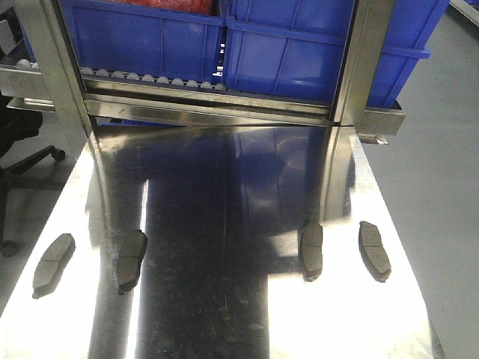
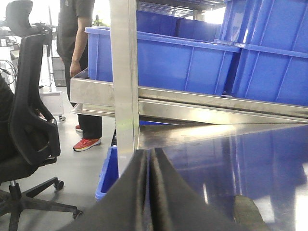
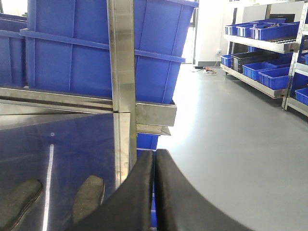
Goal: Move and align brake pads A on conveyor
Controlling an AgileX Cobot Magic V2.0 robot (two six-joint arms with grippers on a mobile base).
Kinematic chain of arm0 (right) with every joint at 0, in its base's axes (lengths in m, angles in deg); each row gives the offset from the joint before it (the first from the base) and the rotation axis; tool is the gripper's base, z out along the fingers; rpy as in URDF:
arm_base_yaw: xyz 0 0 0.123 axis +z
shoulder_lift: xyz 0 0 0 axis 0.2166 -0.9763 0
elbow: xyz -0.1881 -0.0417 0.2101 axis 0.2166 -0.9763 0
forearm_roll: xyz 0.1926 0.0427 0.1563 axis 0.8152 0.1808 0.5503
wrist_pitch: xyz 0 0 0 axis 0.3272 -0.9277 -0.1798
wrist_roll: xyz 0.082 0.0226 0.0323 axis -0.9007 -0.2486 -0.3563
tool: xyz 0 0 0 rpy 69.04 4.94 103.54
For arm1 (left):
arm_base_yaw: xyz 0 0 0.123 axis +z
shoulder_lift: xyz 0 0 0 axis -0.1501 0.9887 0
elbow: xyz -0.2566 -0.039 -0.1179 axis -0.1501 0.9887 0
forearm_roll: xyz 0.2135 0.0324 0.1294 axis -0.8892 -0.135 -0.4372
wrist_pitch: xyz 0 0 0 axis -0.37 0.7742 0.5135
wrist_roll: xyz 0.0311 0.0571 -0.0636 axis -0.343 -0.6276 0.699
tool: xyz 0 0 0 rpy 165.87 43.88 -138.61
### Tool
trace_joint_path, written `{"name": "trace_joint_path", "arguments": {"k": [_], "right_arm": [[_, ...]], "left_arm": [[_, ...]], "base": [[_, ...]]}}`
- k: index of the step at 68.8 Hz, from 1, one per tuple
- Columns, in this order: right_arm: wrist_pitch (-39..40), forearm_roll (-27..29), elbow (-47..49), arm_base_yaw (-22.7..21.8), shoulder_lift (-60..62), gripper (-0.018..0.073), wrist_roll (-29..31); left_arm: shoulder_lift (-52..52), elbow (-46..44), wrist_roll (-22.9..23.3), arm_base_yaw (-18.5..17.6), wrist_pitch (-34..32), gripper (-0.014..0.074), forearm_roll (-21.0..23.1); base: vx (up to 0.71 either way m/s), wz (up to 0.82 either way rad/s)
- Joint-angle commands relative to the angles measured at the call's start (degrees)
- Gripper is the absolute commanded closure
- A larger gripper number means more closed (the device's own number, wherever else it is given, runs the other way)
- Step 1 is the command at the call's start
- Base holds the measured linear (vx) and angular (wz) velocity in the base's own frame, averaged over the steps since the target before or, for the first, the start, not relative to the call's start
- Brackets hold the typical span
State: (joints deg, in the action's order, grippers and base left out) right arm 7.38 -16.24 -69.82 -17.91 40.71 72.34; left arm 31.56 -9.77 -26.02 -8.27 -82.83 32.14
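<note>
Several grey brake pads lie on the shiny steel table (image 1: pixel 224 299), in two pairs. One pair is at the left (image 1: pixel 54 263) (image 1: pixel 131 258) and the other at the right (image 1: pixel 312 250) (image 1: pixel 374 250). The conveyor is this steel table. My left gripper (image 2: pixel 150 153) is shut with nothing in it, low over the table's left edge, with one pad (image 2: pixel 248 214) just to its right. My right gripper (image 3: pixel 155 154) is shut and empty near the table's right edge, and two pads (image 3: pixel 89 197) (image 3: pixel 17 202) lie to its left. Neither gripper shows in the front view.
A roller rack with blue bins (image 1: pixel 284 45) overhangs the table's far end on steel posts (image 1: pixel 352 67) (image 1: pixel 52 67). To the left are an office chair (image 2: pixel 29 120) and a standing person (image 2: pixel 79 57). Open floor and shelving (image 3: pixel 269 53) lie to the right.
</note>
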Motion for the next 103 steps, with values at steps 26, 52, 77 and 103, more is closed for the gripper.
{"name": "trace_joint_path", "arguments": {"k": [26, 52, 77, 103], "right_arm": [[4.18, -0.43, -0.19, -0.12, 0.47, 0.0569, 0.33], [4.18, -0.43, -0.19, -0.12, 0.47, 0.0569, 0.33], [4.18, -0.43, -0.19, -0.12, 0.47, 0.0569, 0.33], [4.18, -0.43, -0.19, -0.12, 0.47, 0.0569, 0.33]], "left_arm": [[-0.85, 1.31, 0.42, -0.54, -4.28, 0.0603, 0.19], [-0.85, 1.31, 0.42, -0.54, -4.28, 0.0603, 0.19], [-0.85, 0.71, 0.42, -0.54, -5.85, 0.0603, 0.23], [10.89, -15.48, 2.26, -0.54, 4.29, 0.0603, 1.13]], "base": [[0.0, 0.0], [0.0, 0.0], [0.0, 0.0], [0.0, 0.0]]}}
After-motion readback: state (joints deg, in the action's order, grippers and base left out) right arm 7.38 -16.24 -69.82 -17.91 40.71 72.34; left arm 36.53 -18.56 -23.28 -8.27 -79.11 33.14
